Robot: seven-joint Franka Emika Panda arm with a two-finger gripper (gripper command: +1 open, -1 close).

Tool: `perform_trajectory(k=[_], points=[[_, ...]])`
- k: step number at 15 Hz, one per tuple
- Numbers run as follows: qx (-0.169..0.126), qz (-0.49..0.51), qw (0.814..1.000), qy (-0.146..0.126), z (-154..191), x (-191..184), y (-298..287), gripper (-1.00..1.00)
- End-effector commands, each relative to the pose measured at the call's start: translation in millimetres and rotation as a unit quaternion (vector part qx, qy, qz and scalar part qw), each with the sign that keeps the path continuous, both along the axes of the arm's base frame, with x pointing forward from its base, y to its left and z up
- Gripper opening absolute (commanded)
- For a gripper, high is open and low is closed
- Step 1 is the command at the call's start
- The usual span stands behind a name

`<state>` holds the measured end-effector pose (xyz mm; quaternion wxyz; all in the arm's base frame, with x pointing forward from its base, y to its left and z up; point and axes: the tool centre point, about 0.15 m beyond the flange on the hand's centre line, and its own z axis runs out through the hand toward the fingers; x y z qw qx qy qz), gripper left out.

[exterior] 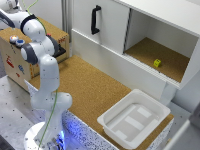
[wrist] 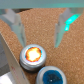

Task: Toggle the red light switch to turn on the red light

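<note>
The red button [wrist: 32,56] is round, with a grey ring around it, and its middle glows bright orange. It sits on the brown cork top [wrist: 42,27], below my gripper [wrist: 40,27] and a bit toward the finger [wrist: 16,27] on that side. I am not touching it. Just beside it sits a blue button [wrist: 51,77] in the same kind of grey ring.

My two fingers are spread wide apart, and nothing is between them. Through the gap I see only bare cork.

In the exterior view my white arm [exterior: 42,60] bends over a wooden box [exterior: 22,55] at the exterior view's left. My hand is hidden behind my own arm there, but I can see the buttons in that view.

Away from me, toward the exterior view's right, the cork top is wide and flat, with lots of room to move. A white cabinet [exterior: 107,22] stands along its far edge, with a black handle [exterior: 95,19] on its door. Its open shelf holds a small yellow block [exterior: 157,62]. A white tub [exterior: 134,117] sits at the near corner, well apart from me.
</note>
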<state>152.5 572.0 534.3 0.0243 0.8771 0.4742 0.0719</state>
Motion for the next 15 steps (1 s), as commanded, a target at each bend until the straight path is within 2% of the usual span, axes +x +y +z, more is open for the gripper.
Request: perform_trajectory(k=[1, 3, 7, 10, 15], points=[[-0.044, -0.047, 0.997, 0.037, 22.1, 16.7, 0.0, 1.00], [-0.017, -0.036, 0.999, 0.031, 22.7, 35.3, -8.9, 1.00], [0.006, -0.032, 0.999, 0.031, 11.8, 80.8, -32.0, 1.00], [0.015, -0.015, 0.999, 0.036, 3.0, 112.3, -49.4, 1.00], [0.007, 0.039, 0.998, 0.042, -10.3, 153.2, -66.1, 1.00]])
